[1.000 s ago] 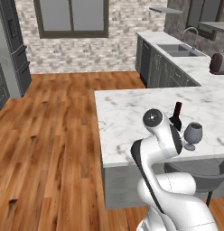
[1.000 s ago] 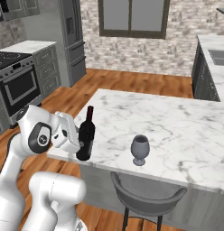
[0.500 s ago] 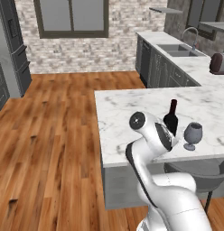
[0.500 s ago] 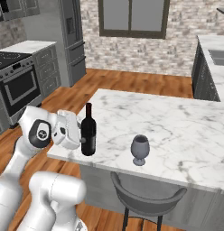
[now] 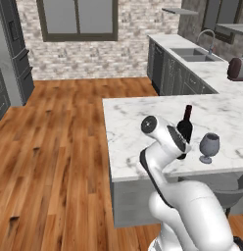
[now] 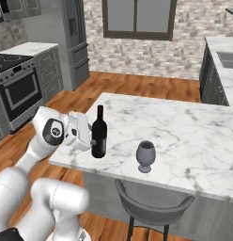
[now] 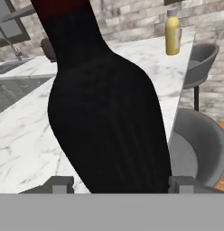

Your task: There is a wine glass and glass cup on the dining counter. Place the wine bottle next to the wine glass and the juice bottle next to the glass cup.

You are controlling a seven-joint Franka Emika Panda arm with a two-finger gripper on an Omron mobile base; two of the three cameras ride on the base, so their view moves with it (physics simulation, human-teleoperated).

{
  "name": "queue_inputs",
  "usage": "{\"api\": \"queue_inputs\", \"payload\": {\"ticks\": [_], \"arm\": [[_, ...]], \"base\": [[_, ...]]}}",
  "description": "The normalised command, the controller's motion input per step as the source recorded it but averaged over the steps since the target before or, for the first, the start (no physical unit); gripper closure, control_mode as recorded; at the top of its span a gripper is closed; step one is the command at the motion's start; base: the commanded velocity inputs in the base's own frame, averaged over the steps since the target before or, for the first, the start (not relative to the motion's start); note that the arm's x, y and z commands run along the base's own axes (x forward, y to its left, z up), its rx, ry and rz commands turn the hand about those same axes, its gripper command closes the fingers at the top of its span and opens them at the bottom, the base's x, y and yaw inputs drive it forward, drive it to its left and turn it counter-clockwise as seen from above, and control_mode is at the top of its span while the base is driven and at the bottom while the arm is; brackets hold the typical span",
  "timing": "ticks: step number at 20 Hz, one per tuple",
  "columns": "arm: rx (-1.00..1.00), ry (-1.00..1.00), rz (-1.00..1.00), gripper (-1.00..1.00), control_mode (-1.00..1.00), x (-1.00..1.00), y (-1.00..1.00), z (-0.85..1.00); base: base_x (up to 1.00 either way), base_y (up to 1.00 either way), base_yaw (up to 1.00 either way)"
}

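Claw point(image 6: 88, 134) clasping the lower body of the slim, near-black glass wine bottle point(image 6: 99, 133), upright in the air above the white grey-veined marble table point(image 6: 184, 132) just beside the grey wine glass point(image 6: 145, 156) — rigid, smooth, top-heavy, probably slippery.

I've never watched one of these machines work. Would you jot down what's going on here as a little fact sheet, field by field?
setting: rendered kitchen with brick wall and wood floor
dining counter: white marble top, grey base
wine bottle: upright, lifted above the counter
wine glass: upright, beside the bottle, not touching it
juice bottle: yellow, standing far along the counter
stool: grey, under the overhang
end effector: at the bottle's body, a finger on either side; gripping it
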Motion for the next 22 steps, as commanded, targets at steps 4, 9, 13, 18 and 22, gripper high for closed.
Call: {"api": "queue_inputs", "payload": {"ticks": [4, 9, 13, 18, 22], "arm": [[0.00, -0.07, 0.00, 1.00, -1.00, 0.07, -0.33, -0.13], [0.00, -0.13, 0.00, 1.00, -1.00, 0.02, -0.30, -0.20], [0.00, -0.05, 0.00, 1.00, -1.00, 0.11, -0.33, -0.24], [0.00, 0.00, 0.00, 1.00, -1.00, 0.24, -0.33, -0.25], [0.00, 0.00, 0.00, 1.00, -1.00, 0.29, -0.17, -0.28]], "base": [[0.00, 0.00, 0.00], [0.00, 0.00, 0.00], [0.00, 0.00, 0.00], [0.00, 0.00, 0.00], [0.00, 0.00, 0.00]]}}
